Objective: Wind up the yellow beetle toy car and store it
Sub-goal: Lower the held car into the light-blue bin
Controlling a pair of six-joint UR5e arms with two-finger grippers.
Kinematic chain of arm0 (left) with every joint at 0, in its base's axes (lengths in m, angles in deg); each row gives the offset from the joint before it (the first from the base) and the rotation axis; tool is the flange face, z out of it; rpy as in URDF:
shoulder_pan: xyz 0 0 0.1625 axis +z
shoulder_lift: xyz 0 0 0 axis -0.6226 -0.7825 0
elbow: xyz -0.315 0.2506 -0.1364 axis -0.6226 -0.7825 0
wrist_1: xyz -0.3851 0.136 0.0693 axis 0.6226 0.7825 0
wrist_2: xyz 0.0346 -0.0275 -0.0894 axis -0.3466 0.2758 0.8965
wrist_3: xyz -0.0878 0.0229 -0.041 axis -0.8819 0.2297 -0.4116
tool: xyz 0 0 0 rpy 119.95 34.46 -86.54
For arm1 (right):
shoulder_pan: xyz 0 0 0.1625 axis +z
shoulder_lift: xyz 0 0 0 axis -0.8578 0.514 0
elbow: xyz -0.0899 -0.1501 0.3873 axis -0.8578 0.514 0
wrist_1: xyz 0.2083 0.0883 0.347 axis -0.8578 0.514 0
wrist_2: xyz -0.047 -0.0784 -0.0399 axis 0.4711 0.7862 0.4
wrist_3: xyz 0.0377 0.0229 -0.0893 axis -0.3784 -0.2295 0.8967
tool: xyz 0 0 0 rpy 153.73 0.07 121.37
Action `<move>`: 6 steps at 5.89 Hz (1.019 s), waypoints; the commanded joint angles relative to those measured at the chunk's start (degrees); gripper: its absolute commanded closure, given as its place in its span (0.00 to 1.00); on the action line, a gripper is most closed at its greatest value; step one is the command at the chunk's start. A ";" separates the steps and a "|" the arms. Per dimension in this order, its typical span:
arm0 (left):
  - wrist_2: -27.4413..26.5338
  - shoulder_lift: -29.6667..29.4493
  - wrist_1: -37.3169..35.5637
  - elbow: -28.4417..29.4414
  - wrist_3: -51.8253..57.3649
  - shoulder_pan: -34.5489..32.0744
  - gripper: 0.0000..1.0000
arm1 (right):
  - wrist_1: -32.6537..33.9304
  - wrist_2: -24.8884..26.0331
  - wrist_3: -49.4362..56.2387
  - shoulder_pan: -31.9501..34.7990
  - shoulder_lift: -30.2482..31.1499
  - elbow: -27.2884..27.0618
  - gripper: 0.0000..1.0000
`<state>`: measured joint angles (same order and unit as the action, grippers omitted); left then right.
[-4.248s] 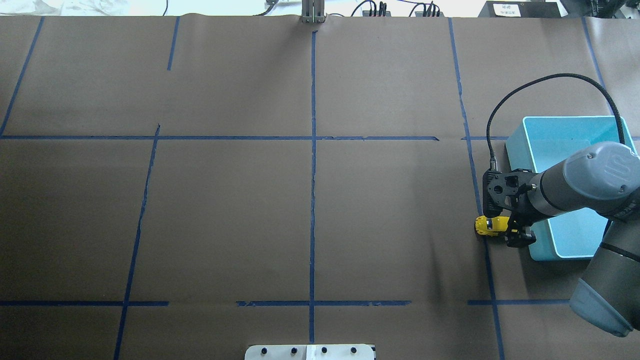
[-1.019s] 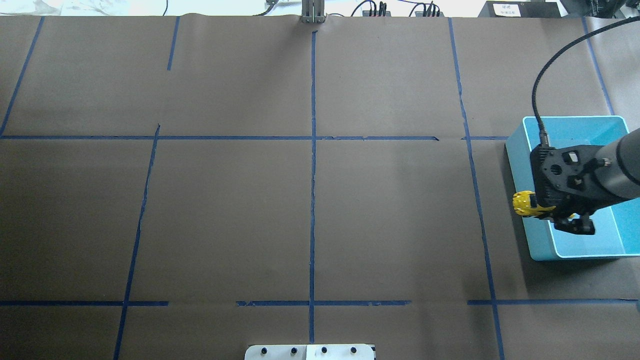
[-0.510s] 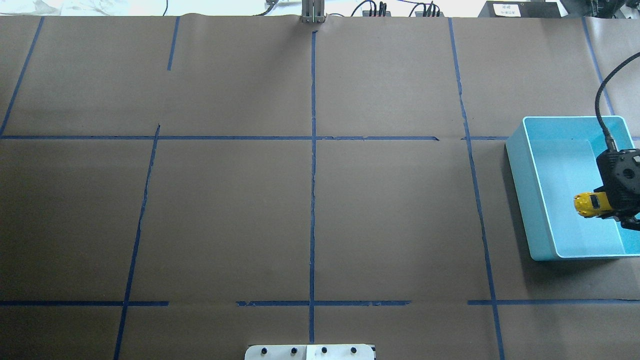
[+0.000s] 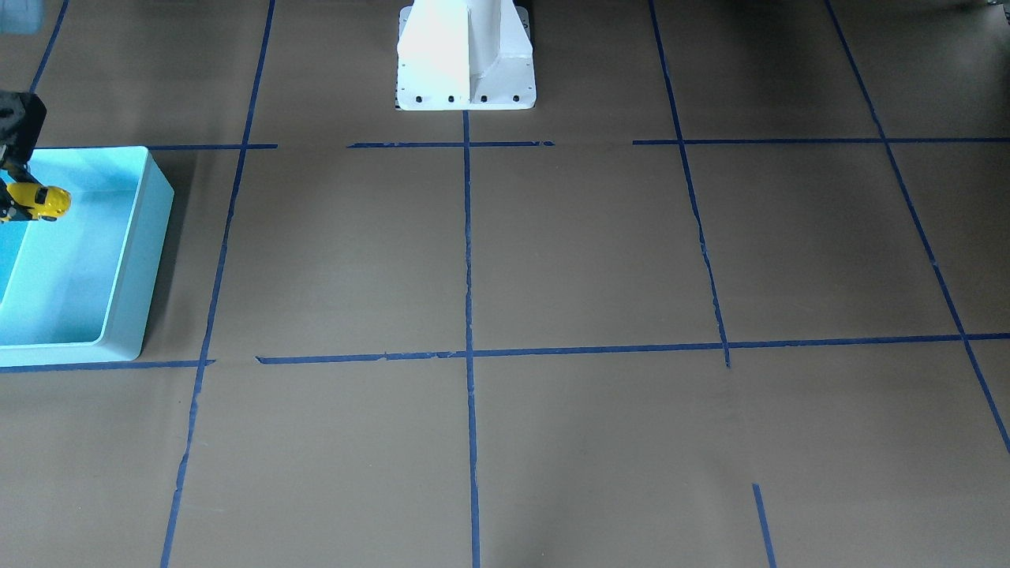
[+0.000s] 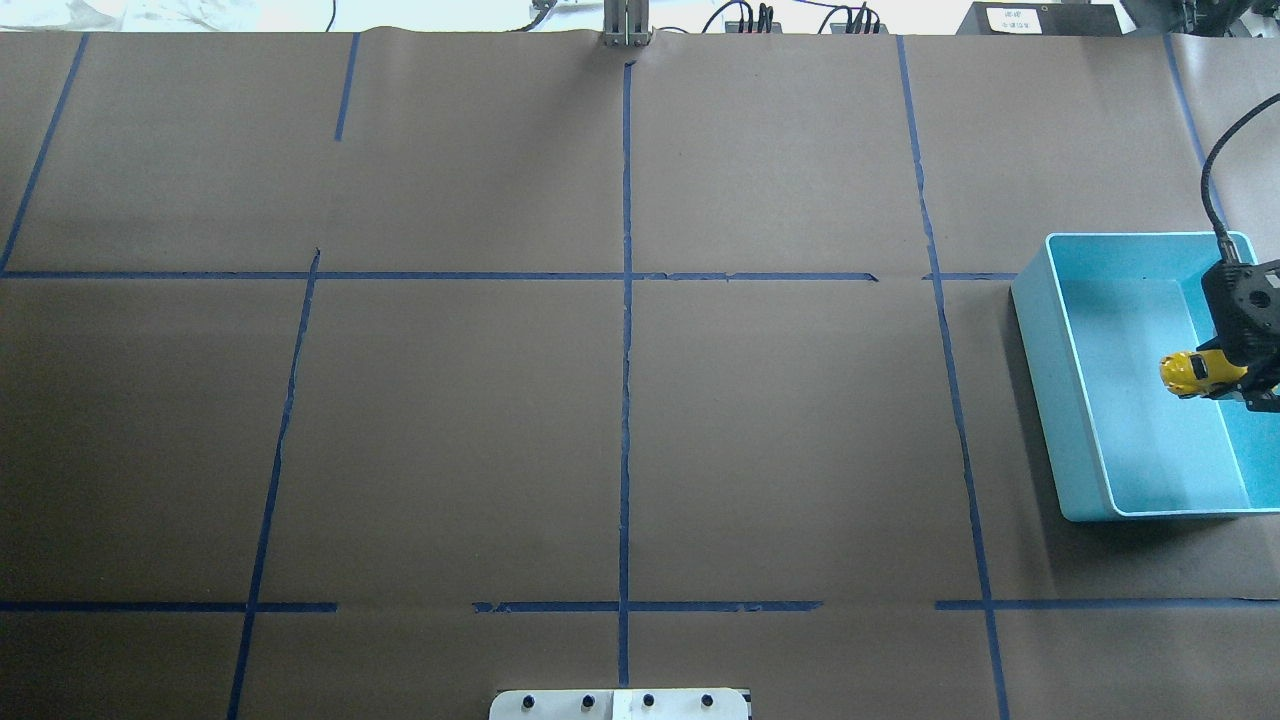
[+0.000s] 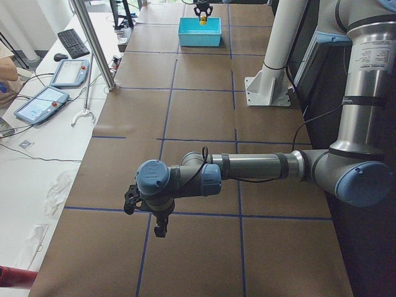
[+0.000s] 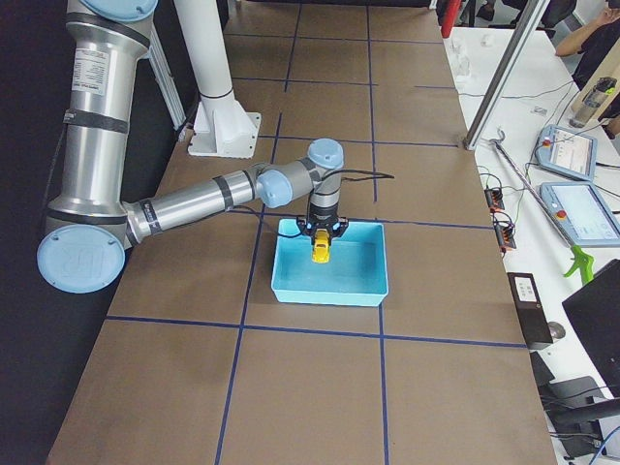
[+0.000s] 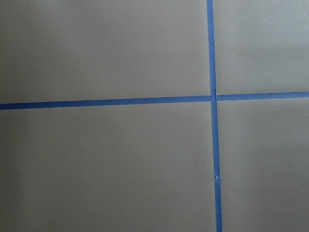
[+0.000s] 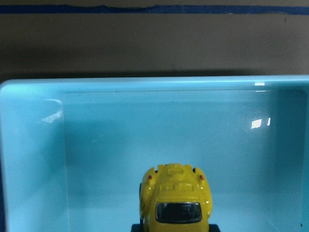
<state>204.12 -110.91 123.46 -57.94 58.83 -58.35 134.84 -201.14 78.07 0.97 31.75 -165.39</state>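
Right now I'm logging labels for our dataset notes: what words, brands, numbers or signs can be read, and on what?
None can be quoted.
White label on the black box: print too small to read.
Teach pendant screen: too small to read.
Blue joint cap of the right arm: faint mark, too blurred to read.
Yellow beetle toy car: no lettering shows.

Tiny yellow beetle toy car [image 5: 1189, 371] (aloft)

Robotics lab; tape-gridded table [image 5: 450, 400]; teach pendants [image 6: 69, 72]; keyboard [image 6: 73, 42]
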 commanded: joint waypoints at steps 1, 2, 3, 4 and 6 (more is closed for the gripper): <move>0.00 0.00 0.02 -0.01 0.00 0.00 0.00 | -9.24 1.24 -5.74 -4.29 -1.73 6.92 1.00; 0.00 0.00 0.02 -0.01 0.00 0.00 0.00 | -11.21 2.64 -7.52 -7.28 -2.34 8.08 1.00; 0.00 0.00 0.02 -0.01 0.00 0.00 0.00 | -12.62 4.49 -9.80 -9.31 -2.26 8.70 1.00; 0.00 0.00 0.02 -0.01 0.00 0.00 0.00 | -12.72 4.59 -9.82 -9.42 -2.17 9.75 1.00; 0.09 0.00 0.02 -0.01 0.00 0.00 0.00 | -12.72 4.24 -10.09 -9.33 -1.55 9.94 1.00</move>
<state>204.14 -110.91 123.48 -57.95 58.83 -58.35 122.16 -196.74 68.17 -8.31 30.05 -155.57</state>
